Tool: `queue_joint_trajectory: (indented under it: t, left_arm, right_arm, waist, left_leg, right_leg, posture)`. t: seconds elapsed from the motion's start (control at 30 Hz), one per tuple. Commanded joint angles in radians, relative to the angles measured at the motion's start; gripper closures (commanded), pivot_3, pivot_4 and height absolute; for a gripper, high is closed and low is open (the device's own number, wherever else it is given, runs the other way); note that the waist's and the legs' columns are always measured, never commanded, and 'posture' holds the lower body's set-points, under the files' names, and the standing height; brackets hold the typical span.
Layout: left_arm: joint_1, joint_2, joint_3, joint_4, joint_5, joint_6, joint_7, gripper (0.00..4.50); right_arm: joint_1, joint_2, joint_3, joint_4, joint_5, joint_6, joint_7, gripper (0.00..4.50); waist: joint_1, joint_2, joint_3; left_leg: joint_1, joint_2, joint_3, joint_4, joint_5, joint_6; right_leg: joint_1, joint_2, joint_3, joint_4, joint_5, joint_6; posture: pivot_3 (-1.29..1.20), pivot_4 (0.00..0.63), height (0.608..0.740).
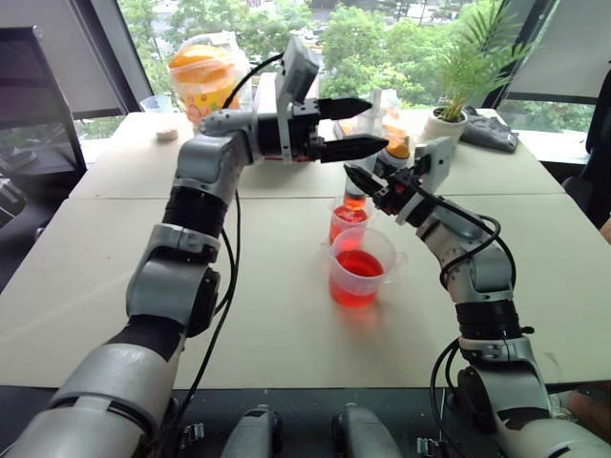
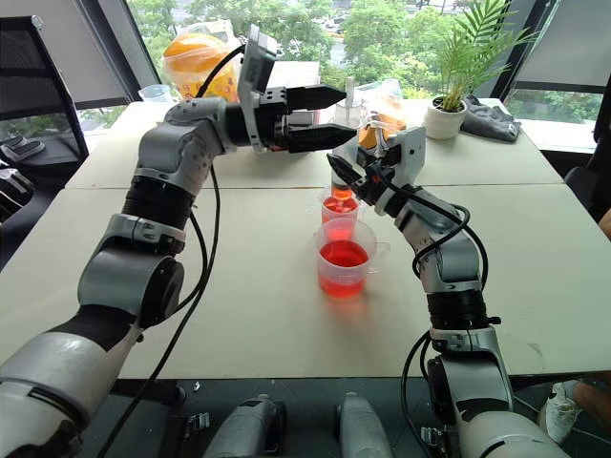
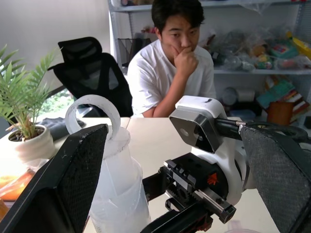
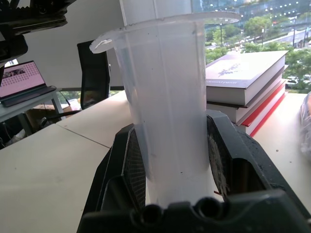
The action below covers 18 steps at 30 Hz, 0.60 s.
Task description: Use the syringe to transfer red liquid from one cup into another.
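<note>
Your right gripper (image 4: 175,160) clamped on the syringe (image 4: 167,97), tip in the smaller cup (image 1: 347,221), your left gripper (image 1: 361,126) jaws wide, not yet around the plunger ring (image 3: 92,114).

Two cups (image 1: 360,267), one syringe (image 4: 167,97), two tools (image 1: 346,129).

Bare table (image 1: 239,334) near beaker (image 1: 359,267); books (image 4: 248,77) perhaps behind.

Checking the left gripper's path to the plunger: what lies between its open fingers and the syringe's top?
The left wrist view shows the plunger's ring beyond the tip of one of the left gripper's open fingers. The gap beside it holds the right gripper.
</note>
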<state>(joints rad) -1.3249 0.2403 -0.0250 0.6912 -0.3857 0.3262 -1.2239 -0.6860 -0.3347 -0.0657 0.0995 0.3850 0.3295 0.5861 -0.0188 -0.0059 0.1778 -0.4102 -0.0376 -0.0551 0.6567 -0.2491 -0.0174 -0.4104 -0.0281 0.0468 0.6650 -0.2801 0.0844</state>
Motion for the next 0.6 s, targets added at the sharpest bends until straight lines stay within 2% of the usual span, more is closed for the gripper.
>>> queue_joint_trajectory:
  t: [0.03,0.1,0.13,0.17,0.23,0.4,0.43,0.6]
  left_arm:
    - [-0.056,-0.013,0.014,0.022,0.015,-0.038,0.016,0.05]
    - [-0.066,-0.027,0.015,0.040,0.016,-0.045,0.019,0.05]
    - [-0.070,-0.033,0.014,0.047,0.016,-0.047,0.017,0.43]
    - [-0.073,-0.039,0.014,0.055,0.015,-0.047,0.016,0.61]
    - [-0.078,-0.046,0.015,0.070,0.017,-0.052,0.016,1.48]
    - [-0.083,-0.052,0.022,0.098,0.031,-0.056,0.023,4.11]
    - [-0.083,-0.052,0.024,0.102,0.035,-0.059,0.024,4.46]
    - [-0.077,-0.048,0.021,0.120,0.057,-0.074,0.024,4.46]
  right_arm:
    - [-0.015,-0.003,-0.004,-0.071,0.009,0.001,0.005,3.08]
    - [-0.012,-0.004,-0.002,-0.078,0.008,0.006,0.006,3.08]
    - [-0.012,-0.004,-0.002,-0.081,0.008,0.008,0.006,3.08]
    - [-0.011,-0.004,-0.001,-0.083,0.008,0.011,0.005,3.08]
    - [-0.012,-0.006,-0.002,-0.084,0.006,0.013,0.006,3.08]
    - [-0.012,-0.010,0.001,-0.105,0.003,0.023,0.006,3.08]
    - [-0.011,-0.011,0.001,-0.113,0.003,0.027,0.007,3.08]
    - [-0.008,-0.021,0.000,-0.151,0.003,0.049,0.005,3.08]
  waist:
    - [0.000,0.000,0.000]
    - [0.001,0.000,0.000]
    - [0.001,0.000,0.000]
    - [0.001,0.000,0.000]
    - [0.001,0.000,0.000]
    - [-0.002,0.000,0.000]
    - [0.000,0.000,0.000]
    - [0.001,0.000,0.000]
  left_leg:
    - [0.000,0.000,0.000,0.000,0.000,0.000]
    - [0.000,0.000,0.000,0.000,0.000,0.000]
    - [0.000,0.000,0.000,0.000,0.000,0.000]
    - [0.000,0.000,0.000,0.000,0.000,0.000]
    - [0.000,0.000,0.000,0.000,0.000,0.000]
    - [0.000,0.000,0.000,0.000,0.000,0.000]
    - [0.000,0.000,0.000,0.000,0.000,0.000]
    - [0.000,0.000,0.000,0.000,0.000,0.000]
  right_leg:
    - [0.000,0.000,0.000,0.000,0.000,0.000]
    - [0.000,0.000,0.000,0.000,0.000,0.000]
    - [0.000,0.000,0.000,0.000,0.000,0.000]
    - [0.000,0.000,0.000,0.000,0.000,0.000]
    - [0.000,0.000,0.000,0.000,0.000,0.000]
    - [0.000,0.000,0.000,0.000,0.000,0.000]
    - [0.000,0.000,0.000,0.000,0.000,0.000]
    - [0.000,0.000,0.000,0.000,0.000,0.000]
  posture:
    - [0.00,0.150,0.740]
    - [0.00,0.150,0.740]
    - [0.00,0.150,0.740]
    - [0.00,0.150,0.740]
    - [0.00,0.150,0.740]
    - [0.00,0.150,0.740]
    - [0.00,0.150,0.740]
    - [0.00,0.150,0.740]
